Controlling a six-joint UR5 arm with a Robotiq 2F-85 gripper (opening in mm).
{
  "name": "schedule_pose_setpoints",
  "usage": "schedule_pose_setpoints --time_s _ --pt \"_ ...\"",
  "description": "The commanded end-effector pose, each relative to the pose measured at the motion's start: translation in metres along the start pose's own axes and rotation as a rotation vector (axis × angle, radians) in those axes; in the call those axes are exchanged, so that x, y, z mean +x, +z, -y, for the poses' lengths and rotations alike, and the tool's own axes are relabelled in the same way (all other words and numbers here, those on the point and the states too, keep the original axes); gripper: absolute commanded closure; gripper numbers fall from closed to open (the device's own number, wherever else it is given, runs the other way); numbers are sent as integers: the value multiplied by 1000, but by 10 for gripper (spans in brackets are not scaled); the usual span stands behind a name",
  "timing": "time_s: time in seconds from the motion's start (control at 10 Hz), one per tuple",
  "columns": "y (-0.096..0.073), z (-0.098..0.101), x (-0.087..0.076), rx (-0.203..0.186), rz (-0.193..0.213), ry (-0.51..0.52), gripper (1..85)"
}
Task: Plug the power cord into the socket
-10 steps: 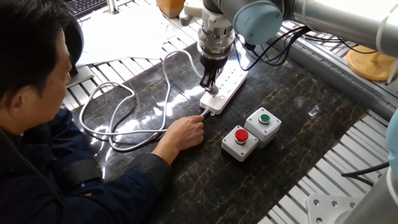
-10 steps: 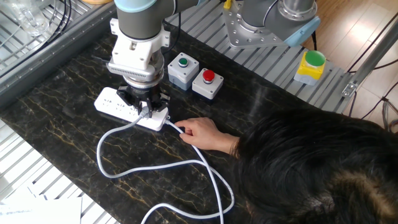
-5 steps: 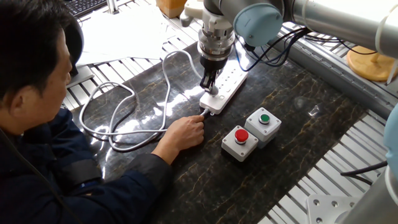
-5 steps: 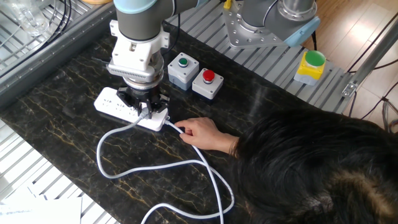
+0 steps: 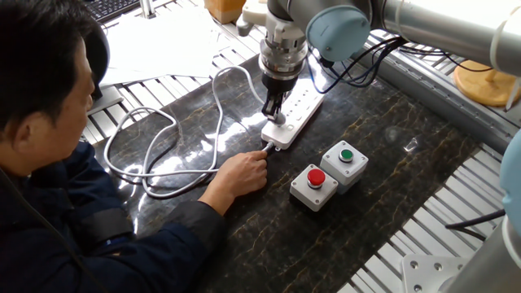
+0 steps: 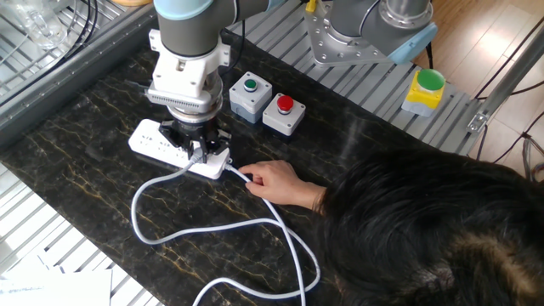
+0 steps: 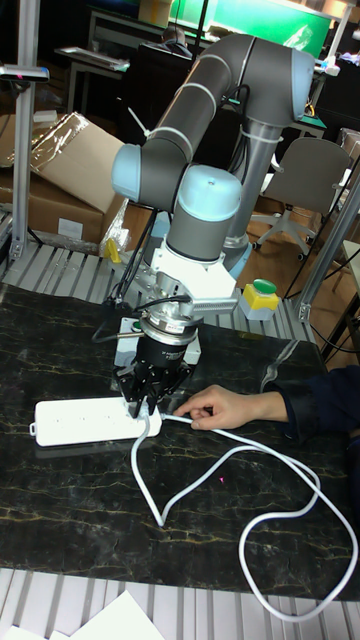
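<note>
The white power strip [image 5: 304,107] [image 6: 151,141] [image 7: 78,421] lies on the dark marbled table top. My gripper [image 5: 275,114] [image 6: 196,154] [image 7: 143,408] stands straight down over a socket at the strip's near end. It is shut on the small plug of the power cord [image 5: 218,98] [image 6: 138,217] [image 7: 318,487], whose pale cable runs out from between the fingers and lies in loose loops on the table. The fingers hide the plug and the socket under it, so I cannot tell how deep the plug sits.
A person's hand [image 5: 240,172] [image 6: 276,180] [image 7: 215,405] rests at the strip's end and pinches a cable there. Two grey button boxes, green [image 5: 345,159] [image 6: 249,92] and red [image 5: 314,183] [image 6: 283,110], stand beside the strip. The person's head and arm fill the near side.
</note>
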State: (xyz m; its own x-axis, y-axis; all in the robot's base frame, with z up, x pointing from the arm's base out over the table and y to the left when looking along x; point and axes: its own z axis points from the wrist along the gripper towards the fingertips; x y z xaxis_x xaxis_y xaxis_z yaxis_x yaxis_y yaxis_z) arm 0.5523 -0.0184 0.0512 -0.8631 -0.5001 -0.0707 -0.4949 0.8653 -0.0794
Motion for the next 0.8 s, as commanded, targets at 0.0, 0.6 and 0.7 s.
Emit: schedule_pose_setpoints --time_s 0.0,0.6,0.7 --pt "-3 9 -5 2 17 -36 840" --pt "-6 23 -7 -10 31 -104 840" --pt "-6 26 -7 -25 38 -111 840"
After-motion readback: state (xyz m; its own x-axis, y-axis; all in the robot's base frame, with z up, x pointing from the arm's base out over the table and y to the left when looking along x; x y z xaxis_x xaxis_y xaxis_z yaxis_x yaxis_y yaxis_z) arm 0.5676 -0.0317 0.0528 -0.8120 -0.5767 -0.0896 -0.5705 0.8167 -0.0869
